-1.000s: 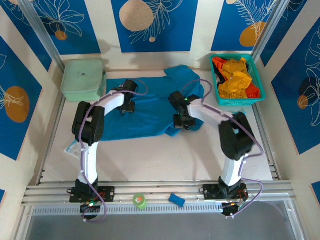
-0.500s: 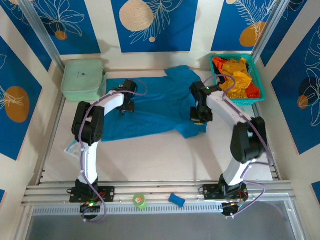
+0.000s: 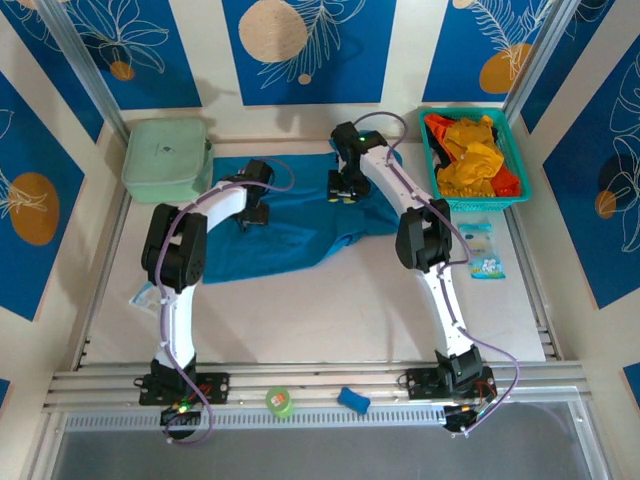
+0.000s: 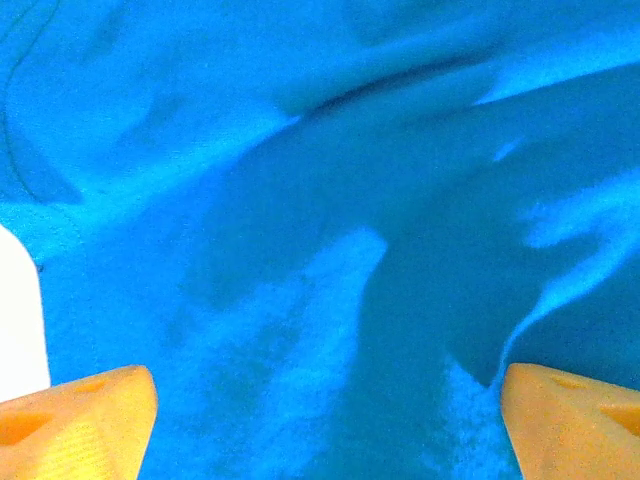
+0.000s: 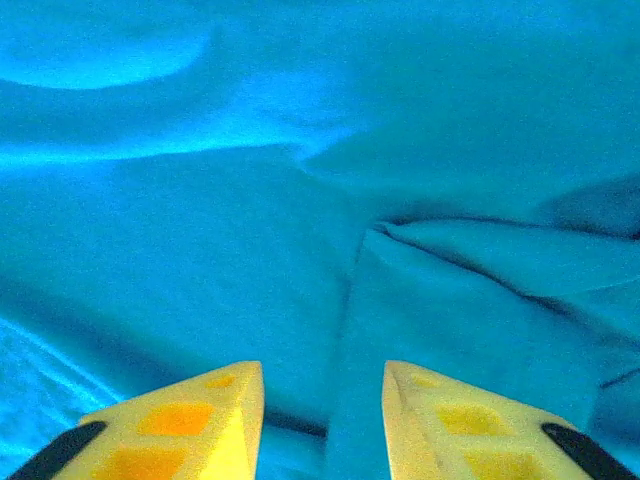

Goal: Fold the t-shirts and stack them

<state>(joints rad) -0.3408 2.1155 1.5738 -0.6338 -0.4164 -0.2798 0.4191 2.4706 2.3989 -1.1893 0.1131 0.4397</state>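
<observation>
Blue-and-cream patterned walls close in a pale bench (image 3: 300, 320), and most of its far half is taken up by the blue shirt (image 3: 300, 240), which lies spread out and wrinkled, between the case (image 3: 165, 158) at the far left and the basket (image 3: 475, 112) at the far right. Its near right side runs in a slant, and the right wrist view shows a doubled layer with a crease, so I judge that a first fold is at most begun; the shirt is nowhere near a tidy packet. Crumpled in the basket lie the yellow-orange shirts (image 3: 470, 160) and a red-orange one (image 3: 438, 128), not folded, and no stack stands anywhere on the bench. By that reckoning nearly the whole task is left: finish the blue shirt, then fold the others and pile them. Both arms reach over the blue shirt. Over its left part, the left end effector (image 4: 325, 385) is spread wide and holds nothing. Over its right part, the right end effector (image 5: 320, 370) is partly open, a ridge of cloth running into the gap but, as far as I can tell, not pinched. A tape roll (image 3: 280, 402) sits by the arm bases.
</observation>
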